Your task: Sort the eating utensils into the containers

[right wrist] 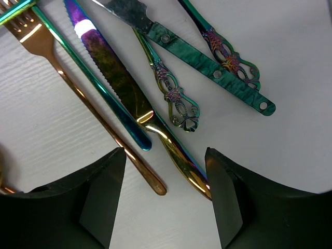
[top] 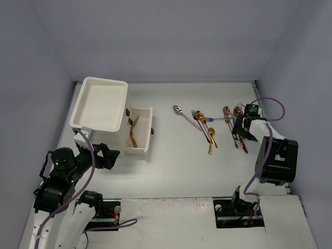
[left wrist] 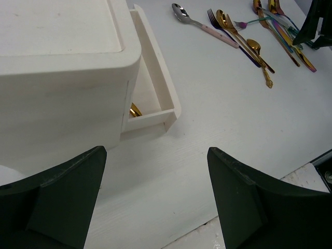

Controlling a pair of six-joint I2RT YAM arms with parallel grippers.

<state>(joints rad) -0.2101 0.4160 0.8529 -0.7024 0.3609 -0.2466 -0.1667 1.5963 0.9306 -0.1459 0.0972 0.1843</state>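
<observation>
We note R gripper (right wrist: 166, 155) jaws open over rainbow knife (right wrist: 116, 78) handle, likely for pickup. L gripper (left wrist: 155, 150) open, empty, by pulled-out drawer (left wrist: 168, 96).

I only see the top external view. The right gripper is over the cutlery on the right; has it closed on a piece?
Observer: No. The right wrist view shows the right gripper open, with the iridescent serrated knife lying flat, its handle in the gap.
Reviewer: And the left gripper, anything in it?
Observer: Nothing. In the left wrist view the left gripper is open over bare table, facing the white drawer unit.
</observation>
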